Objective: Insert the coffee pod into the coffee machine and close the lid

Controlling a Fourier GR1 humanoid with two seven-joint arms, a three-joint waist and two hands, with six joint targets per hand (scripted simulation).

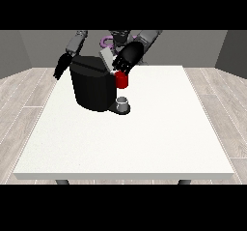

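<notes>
The black coffee machine [91,86] stands on the far left part of the table. Its grey lid [105,58] is tilted up at the machine's top. The hand at the view's right [128,56] is right beside that lid, over the machine's front top corner. Just under this hand there is a red thing at the machine [122,80]. A grey thing [123,102] sits on the machine's low base at the front; I cannot tell whether it is the pod. The hand at the view's left [61,66] hangs open beside the machine's far left side, touching nothing.
The white table [144,138] stretches wide in front of and to the right of the machine. Its near edge runs along the bottom of the view, and grey walls and a wooden floor surround it.
</notes>
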